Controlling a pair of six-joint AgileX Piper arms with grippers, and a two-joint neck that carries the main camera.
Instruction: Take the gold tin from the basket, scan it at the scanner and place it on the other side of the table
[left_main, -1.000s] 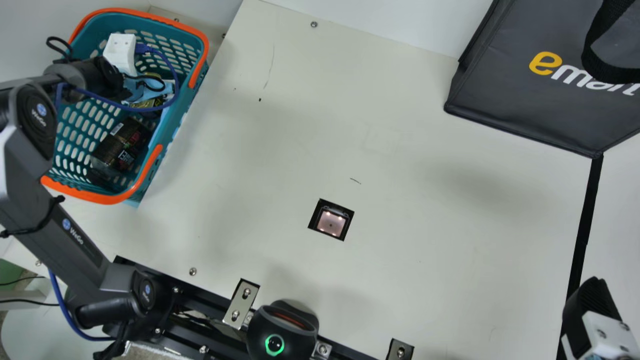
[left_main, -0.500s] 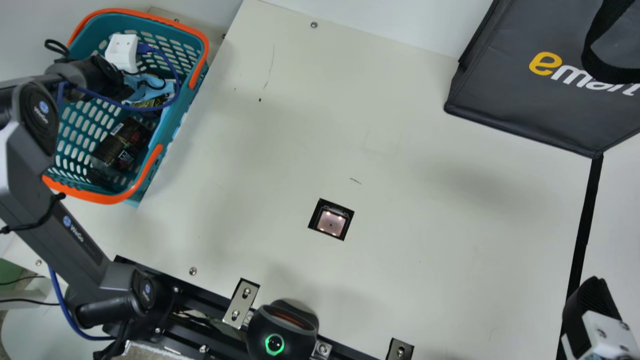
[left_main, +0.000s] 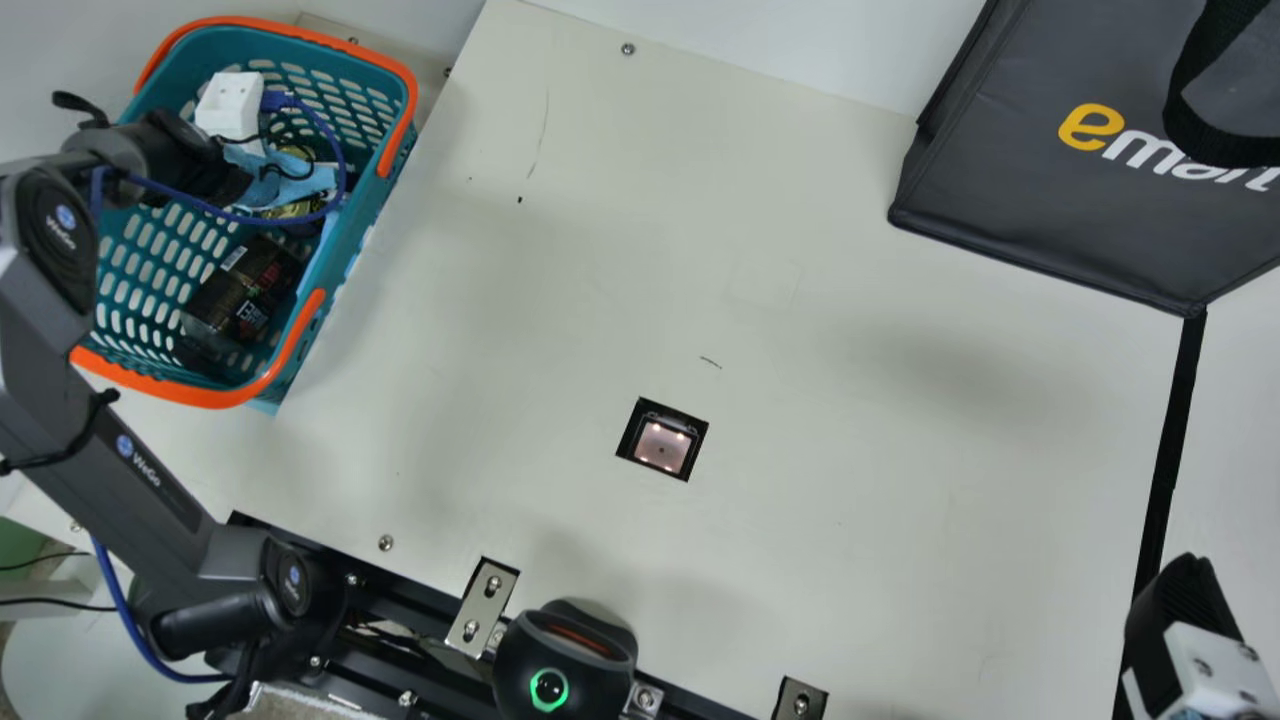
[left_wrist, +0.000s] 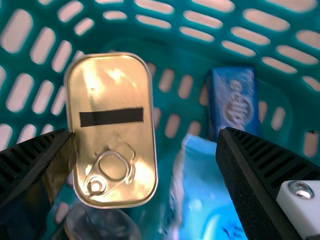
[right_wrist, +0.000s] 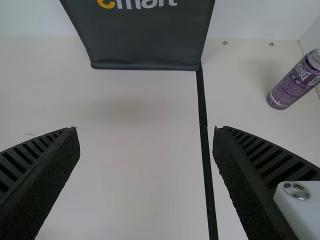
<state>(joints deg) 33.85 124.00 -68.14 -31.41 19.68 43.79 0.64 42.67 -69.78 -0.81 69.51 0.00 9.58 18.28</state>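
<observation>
Spreading wide, the left gripper (left_main: 215, 172) is over the teal basket (left_main: 348, 262), its grasp empty. In the left wrist view, the gold tin (left_wrist: 114, 131), its ring-pull lid facing the camera, lies in the basket, close to one ribbed finger (left_wrist: 31, 172); whether they touch, I cannot tell. Near the tin are a dark blue box (left_wrist: 233, 97) and a light blue packet (left_wrist: 207, 185). Farther out, a square scanner window (left_main: 662, 441) glows in the cream table (left_main: 850, 440). Beyond it are a dark grey bag (left_main: 1060, 215) and the right gripper (left_main: 1185, 635), wide open and holding nothing. The right wrist view shows a purple can (right_wrist: 294, 84).
</observation>
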